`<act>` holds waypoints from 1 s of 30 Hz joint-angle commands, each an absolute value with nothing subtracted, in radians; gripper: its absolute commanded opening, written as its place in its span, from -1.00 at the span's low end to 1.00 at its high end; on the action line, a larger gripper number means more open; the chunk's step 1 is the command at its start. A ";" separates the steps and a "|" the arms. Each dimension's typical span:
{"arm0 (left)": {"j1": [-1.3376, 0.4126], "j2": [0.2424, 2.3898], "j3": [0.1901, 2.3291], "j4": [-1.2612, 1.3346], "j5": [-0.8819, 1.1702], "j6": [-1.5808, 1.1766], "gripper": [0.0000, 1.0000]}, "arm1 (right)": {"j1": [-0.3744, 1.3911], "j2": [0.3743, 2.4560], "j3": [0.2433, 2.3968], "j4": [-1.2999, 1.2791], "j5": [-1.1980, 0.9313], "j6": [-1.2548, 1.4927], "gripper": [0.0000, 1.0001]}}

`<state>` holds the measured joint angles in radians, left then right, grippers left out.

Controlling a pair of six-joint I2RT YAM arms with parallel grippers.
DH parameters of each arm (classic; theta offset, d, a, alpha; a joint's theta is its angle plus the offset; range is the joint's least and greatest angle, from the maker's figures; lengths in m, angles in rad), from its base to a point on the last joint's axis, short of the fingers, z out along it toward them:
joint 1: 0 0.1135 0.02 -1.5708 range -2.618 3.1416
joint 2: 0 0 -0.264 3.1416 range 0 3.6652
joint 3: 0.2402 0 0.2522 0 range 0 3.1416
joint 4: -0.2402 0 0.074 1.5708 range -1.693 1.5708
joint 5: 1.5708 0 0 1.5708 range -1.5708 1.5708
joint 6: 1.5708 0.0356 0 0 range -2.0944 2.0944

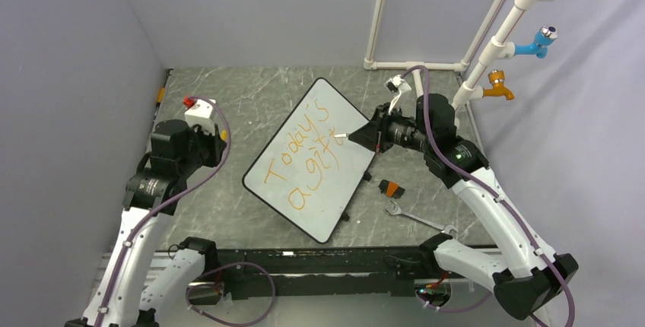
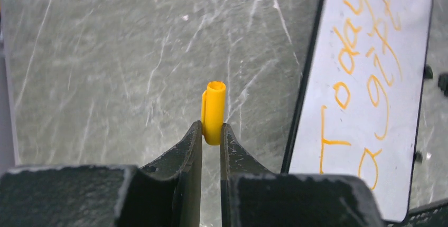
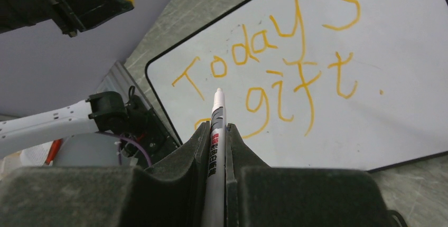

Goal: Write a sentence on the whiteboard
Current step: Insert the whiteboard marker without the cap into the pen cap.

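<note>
Nearby, a wrench point(image 1: 417, 218) and an orange-black item point(image 1: 392, 188) lie right of the whiteboard point(image 1: 327, 207). The right pincer point(image 3: 217, 126) clamps a marker point(image 3: 217, 108) (tip over the board) beside the sentence point(image 3: 299, 77); the left pincer point(image 2: 212, 131), well left, grips a yellow cap point(image 2: 214, 108).

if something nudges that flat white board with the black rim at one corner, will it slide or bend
The white black-rimmed board looks straight-edged and rigid, so it probably won't bend. Lying flat on the smooth grey tabletop, it would likely slide, and a corner push would probably pivot it.
</note>
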<state>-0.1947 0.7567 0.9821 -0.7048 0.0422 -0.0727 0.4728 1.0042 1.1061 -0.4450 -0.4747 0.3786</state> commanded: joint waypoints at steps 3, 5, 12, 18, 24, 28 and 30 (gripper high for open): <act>-0.215 0.823 1.080 -0.640 0.305 0.128 -1.00 | 0.476 1.023 1.173 -0.374 -0.588 0.388 -1.00; -0.223 0.847 1.108 -0.634 0.378 0.135 -1.00 | 0.475 1.034 1.173 -0.360 -0.614 0.391 -1.00; -0.417 0.959 1.224 -0.648 0.407 0.223 -1.00 | 0.475 1.067 1.200 -0.321 -0.675 0.389 -1.00; -0.514 1.061 1.329 -0.733 0.466 0.343 -1.00 | 0.476 1.091 1.234 -0.312 -0.729 0.364 -1.00; -0.551 1.098 1.307 -0.731 0.608 0.390 -1.00 | 0.475 1.102 1.232 -0.303 -0.777 0.346 -1.00; -0.573 1.111 1.278 -0.729 0.680 0.401 -1.00 | 0.474 1.109 1.240 -0.308 -0.792 0.333 -1.00; -0.575 1.113 1.267 -0.723 0.694 0.398 -1.00 | 0.475 1.118 1.242 -0.301 -0.806 0.338 -1.00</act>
